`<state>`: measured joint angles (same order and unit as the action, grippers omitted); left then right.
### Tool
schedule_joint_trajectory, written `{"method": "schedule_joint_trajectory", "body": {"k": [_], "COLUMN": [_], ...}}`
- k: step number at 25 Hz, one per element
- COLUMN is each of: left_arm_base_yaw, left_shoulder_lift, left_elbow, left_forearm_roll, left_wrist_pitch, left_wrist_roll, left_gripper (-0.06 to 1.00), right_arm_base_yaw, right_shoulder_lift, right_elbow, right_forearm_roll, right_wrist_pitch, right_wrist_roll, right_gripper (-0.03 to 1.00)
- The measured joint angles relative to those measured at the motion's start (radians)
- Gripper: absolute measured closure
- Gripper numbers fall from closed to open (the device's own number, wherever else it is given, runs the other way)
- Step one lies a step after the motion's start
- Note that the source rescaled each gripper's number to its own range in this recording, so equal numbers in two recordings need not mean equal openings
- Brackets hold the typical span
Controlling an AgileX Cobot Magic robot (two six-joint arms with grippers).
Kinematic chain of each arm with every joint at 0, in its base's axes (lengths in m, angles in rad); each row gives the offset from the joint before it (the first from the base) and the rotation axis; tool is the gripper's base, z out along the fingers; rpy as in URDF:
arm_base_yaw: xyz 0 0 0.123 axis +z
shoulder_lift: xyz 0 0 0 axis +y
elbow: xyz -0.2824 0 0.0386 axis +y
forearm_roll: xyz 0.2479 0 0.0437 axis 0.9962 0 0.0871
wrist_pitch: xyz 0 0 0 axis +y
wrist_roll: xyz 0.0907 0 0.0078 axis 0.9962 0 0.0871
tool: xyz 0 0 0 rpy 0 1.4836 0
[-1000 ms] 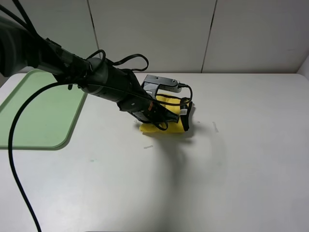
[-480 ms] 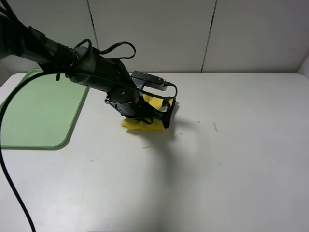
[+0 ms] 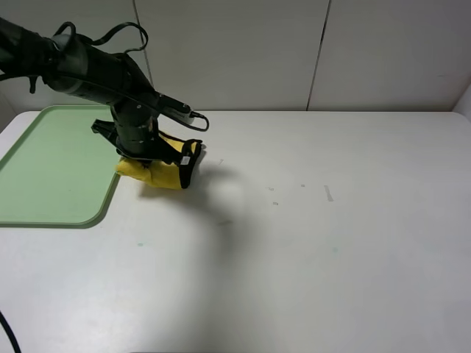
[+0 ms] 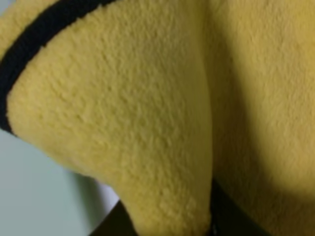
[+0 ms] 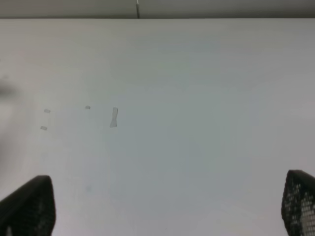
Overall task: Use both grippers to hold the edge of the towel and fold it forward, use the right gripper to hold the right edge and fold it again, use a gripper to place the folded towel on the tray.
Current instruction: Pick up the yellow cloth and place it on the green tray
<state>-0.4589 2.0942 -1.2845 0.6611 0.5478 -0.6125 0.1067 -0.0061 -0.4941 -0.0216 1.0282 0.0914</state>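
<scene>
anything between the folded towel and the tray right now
Nothing visible. The left hand holds the folded towel right beside the tray, near its right rim, and the green surface in view there looks bare.

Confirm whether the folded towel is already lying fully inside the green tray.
No. In the high view the towel hangs from the left hand beside the tray's right rim, over the white table.
</scene>
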Motion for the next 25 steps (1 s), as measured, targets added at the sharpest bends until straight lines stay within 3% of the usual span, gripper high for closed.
{"method": "schedule_joint_trajectory", "body": {"k": [9,25], "left_arm_base_yaw": [0.152,0.321], "left_shoulder_lift": [-0.003,-0.003], "left_elbow": [0.000,0.000], "left_forearm_roll": [0.020,0.064], "left_wrist_pitch": [0.017,0.036], "left_wrist_roll": [0.031,0.034], "left_gripper": [0.78,0.78], "right_arm_base_yaw": [0.000,0.000], "right_shoulder_lift": [0.000,0.000], "right_elbow": [0.000,0.000], "right_forearm_roll": [0.001,0.001], "right_wrist_pitch": [0.000,0.000], "right_wrist_roll": [0.000,0.000], "right_gripper": [-0.03,-0.03]}}
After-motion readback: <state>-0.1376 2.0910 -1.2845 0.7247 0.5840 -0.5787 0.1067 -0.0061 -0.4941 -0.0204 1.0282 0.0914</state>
